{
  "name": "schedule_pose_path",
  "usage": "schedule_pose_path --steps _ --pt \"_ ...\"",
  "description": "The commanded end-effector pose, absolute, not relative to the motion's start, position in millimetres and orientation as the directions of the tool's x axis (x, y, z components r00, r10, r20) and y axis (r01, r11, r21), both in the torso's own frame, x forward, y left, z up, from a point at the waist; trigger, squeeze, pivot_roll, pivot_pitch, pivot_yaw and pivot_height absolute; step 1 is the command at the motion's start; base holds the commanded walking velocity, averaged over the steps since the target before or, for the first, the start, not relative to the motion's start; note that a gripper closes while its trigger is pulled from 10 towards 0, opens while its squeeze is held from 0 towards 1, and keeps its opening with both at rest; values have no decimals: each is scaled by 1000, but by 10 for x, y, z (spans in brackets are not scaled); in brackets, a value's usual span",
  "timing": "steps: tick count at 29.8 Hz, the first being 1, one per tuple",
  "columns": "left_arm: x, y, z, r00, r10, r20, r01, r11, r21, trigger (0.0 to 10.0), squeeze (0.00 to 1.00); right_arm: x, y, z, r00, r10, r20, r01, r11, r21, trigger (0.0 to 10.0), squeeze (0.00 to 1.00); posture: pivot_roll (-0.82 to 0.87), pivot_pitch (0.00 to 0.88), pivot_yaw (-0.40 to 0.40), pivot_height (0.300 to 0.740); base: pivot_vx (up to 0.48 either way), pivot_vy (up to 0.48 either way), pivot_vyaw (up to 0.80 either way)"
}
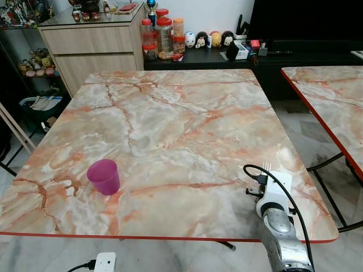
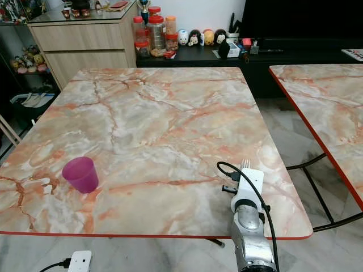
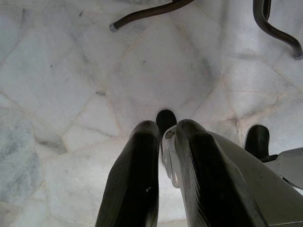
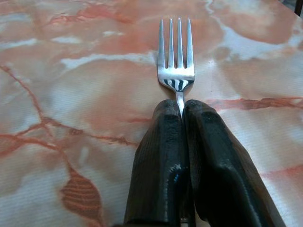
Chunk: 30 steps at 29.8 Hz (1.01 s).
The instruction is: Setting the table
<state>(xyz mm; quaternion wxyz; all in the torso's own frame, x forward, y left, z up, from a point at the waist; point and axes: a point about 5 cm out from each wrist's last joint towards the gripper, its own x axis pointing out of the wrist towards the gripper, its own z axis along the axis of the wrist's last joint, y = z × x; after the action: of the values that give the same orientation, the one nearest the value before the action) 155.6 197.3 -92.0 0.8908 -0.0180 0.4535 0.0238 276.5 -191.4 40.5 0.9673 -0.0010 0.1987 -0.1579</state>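
Observation:
A purple plastic cup point(image 1: 104, 176) stands upright on the marble-patterned table point(image 1: 170, 119), near its front left. My right gripper point(image 4: 182, 106) is shut on a silver fork point(image 4: 175, 56), whose tines stick out ahead of the black fingers point(image 4: 161, 156) just above the tabletop. In the eye views the fork's tines point(image 1: 266, 166) peek over my right wrist point(image 1: 272, 192) at the table's front right. My left gripper point(image 3: 164, 130) hangs below the table over the floor, fingers nearly together with nothing between them.
A second marble table point(image 1: 332, 96) stands to the right across a narrow gap. Behind are a wooden cabinet point(image 1: 91, 48) and a dark sideboard with jars point(image 1: 163, 37) and figurines. Table legs point(image 3: 147, 12) curve over the tiled floor.

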Motion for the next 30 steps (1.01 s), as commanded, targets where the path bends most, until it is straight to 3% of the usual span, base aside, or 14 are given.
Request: schedule_pose_path --steps 1,3,5,6,14,30 --pt "1530 2000 -933 568 34 -822 -63 998 -2 10000 0 2745 -1959 353 855 -322 -405 325 943 -63 0 0 -47 0 23 740 0 0 0" --pt "1530 2000 -933 569 35 -822 -62 998 -1 10000 0 2756 -1948 371 864 -317 -392 324 945 -50 0 0 -47 0 22 740 0 0 0" --pt "1531 2003 -931 570 36 -821 -63 998 0 10000 0 2783 -1922 418 885 -300 -357 314 949 -21 3882 0 -47 0 23 740 0 0 0" --pt "1538 2008 -927 573 40 -818 -64 998 4 10000 0 2826 -1892 520 913 -286 -291 306 952 26 10000 0 -46 0 22 740 0 0 0" --pt "1573 2001 -913 584 45 -810 -63 998 10 10000 0 2918 -1798 756 964 -235 -123 242 969 40 10000 0 -47 0 21 740 0 0 0" --pt "1597 2012 -896 602 57 -796 -72 997 17 10000 0 2898 -1706 750 979 -188 -79 194 978 76 10000 0 -48 0 21 740 0 0 0"
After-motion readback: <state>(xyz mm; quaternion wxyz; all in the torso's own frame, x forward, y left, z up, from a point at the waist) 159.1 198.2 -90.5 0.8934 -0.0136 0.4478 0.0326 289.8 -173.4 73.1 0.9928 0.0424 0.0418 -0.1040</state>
